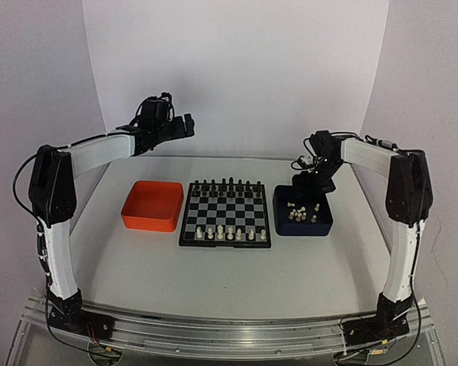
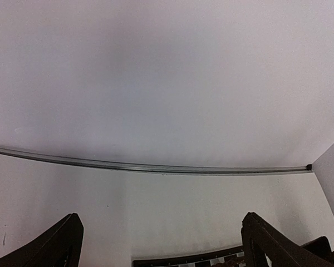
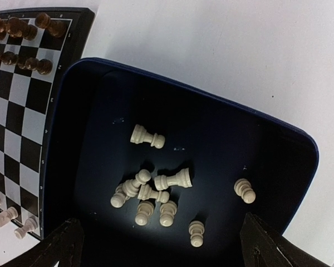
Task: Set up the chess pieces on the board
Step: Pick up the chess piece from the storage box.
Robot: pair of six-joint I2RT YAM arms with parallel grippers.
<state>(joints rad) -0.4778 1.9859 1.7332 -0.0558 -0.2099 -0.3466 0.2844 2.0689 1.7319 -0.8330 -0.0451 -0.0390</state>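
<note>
The board (image 1: 227, 212) lies mid-table, with dark pieces (image 1: 225, 185) along its far rows and several cream-white chess pieces (image 1: 223, 232) on its near rows. More cream chess pieces (image 3: 147, 192) lie tumbled in the dark blue tray (image 3: 72, 111) to the board's right. One (image 3: 147, 137) lies apart toward the back and one (image 3: 245, 191) off to the right. My right gripper (image 3: 164, 245) hangs open just above that heap, holding nothing. My left gripper (image 2: 164, 245) is open and empty, raised high at the back left (image 1: 185, 126), with only the board's far edge (image 2: 183, 260) below it.
An orange tray (image 1: 149, 223) sits left of the board. The blue tray (image 1: 301, 232) sits just off the board's right side (image 3: 16, 111). A metal rail (image 2: 156, 167) runs along the table's far edge under the white backdrop.
</note>
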